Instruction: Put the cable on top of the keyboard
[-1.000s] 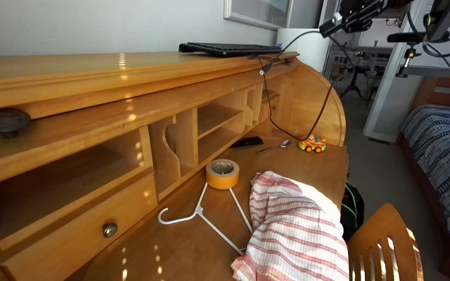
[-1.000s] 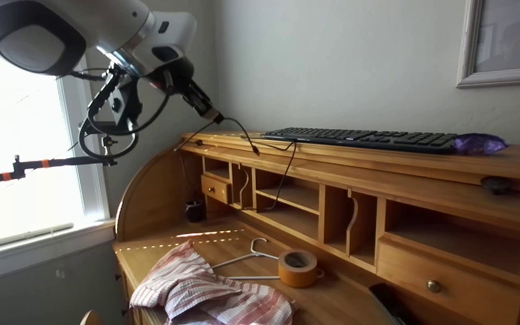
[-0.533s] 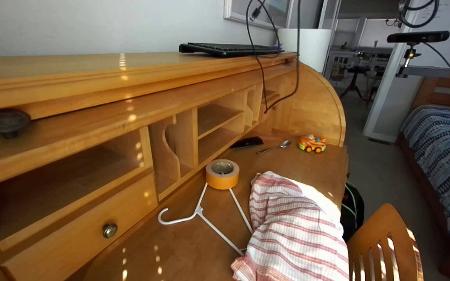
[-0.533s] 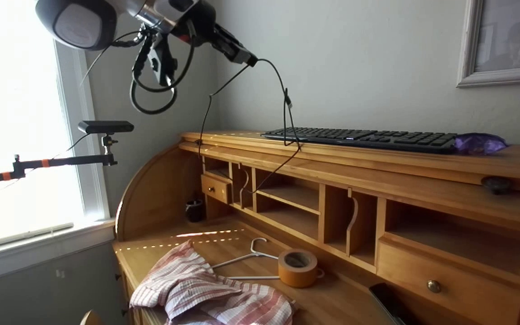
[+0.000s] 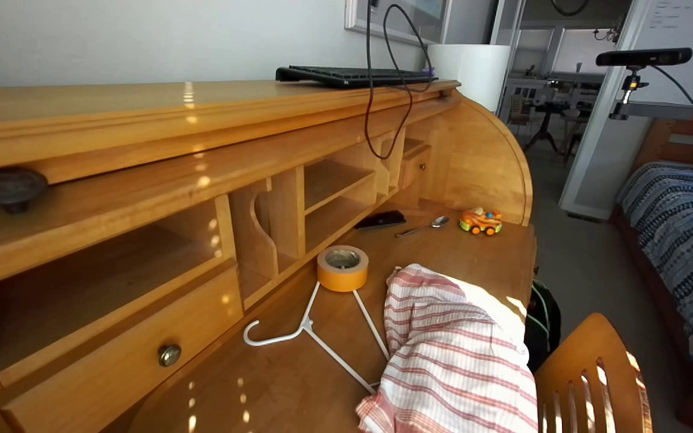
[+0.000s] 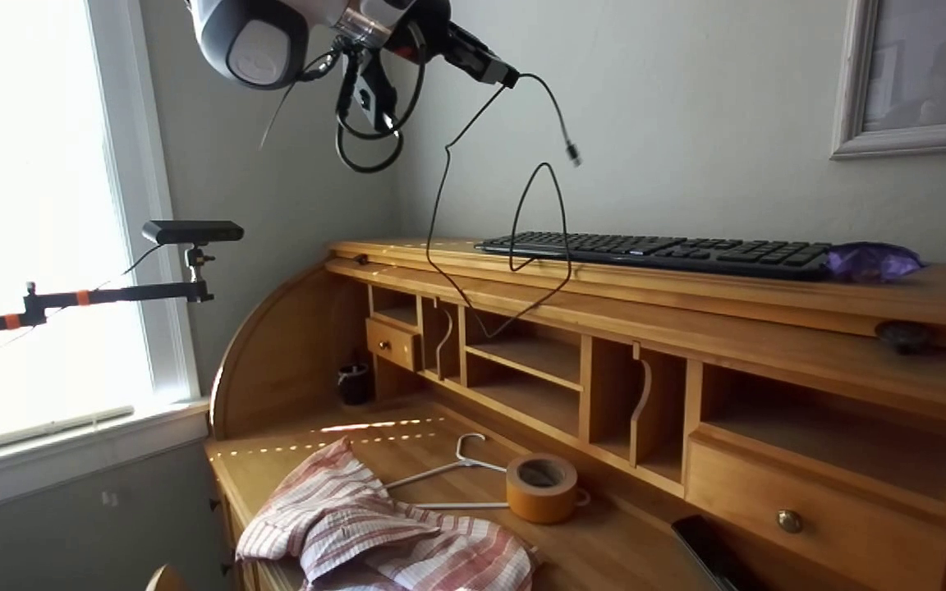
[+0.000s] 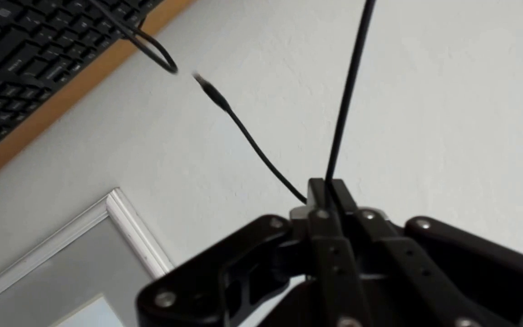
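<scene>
My gripper is high above the desk's top, up and to the left of the keyboard in an exterior view. It is shut on the black cable. In the wrist view the gripper pinches the cable between its fingertips. A short end with a plug hangs free; the rest hangs in a long loop before the desk. The keyboard lies flat on the desk's top, also in view here and in the wrist view. Whether the loop touches it, I cannot tell.
A purple packet lies at the keyboard's end. A framed picture hangs on the wall behind. Below are an orange tape roll, a white hanger, a striped cloth and a toy car.
My gripper has moved up and toward the keyboard, carrying the cable. The cable's loop has risen off the lower desk area and now hangs before the keyboard's left end. The keyboard has not moved.
</scene>
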Robot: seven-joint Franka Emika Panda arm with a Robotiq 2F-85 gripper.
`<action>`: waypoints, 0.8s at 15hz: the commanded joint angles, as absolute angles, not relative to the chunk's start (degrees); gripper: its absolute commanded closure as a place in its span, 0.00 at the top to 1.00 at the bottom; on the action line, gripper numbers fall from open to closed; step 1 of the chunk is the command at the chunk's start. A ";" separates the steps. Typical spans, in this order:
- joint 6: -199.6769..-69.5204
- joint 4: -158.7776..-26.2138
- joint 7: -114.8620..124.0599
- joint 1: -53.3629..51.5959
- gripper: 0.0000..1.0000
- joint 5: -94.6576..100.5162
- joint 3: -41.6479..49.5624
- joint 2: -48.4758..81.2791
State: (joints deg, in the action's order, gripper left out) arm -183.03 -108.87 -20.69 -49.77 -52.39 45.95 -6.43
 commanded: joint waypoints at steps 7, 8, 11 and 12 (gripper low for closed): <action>-168.12 -83.39 -18.60 -39.05 0.01 -73.88 49.31 23.52; -166.85 -81.24 -17.14 -36.89 0.01 -74.05 49.16 26.75; -160.78 -76.37 -9.74 -31.81 0.01 -71.21 49.31 34.20; -163.30 -75.21 -5.20 -24.31 0.01 -63.42 39.58 32.99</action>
State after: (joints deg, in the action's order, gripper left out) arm -163.95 -82.53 -14.76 -35.67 -71.41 49.19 27.72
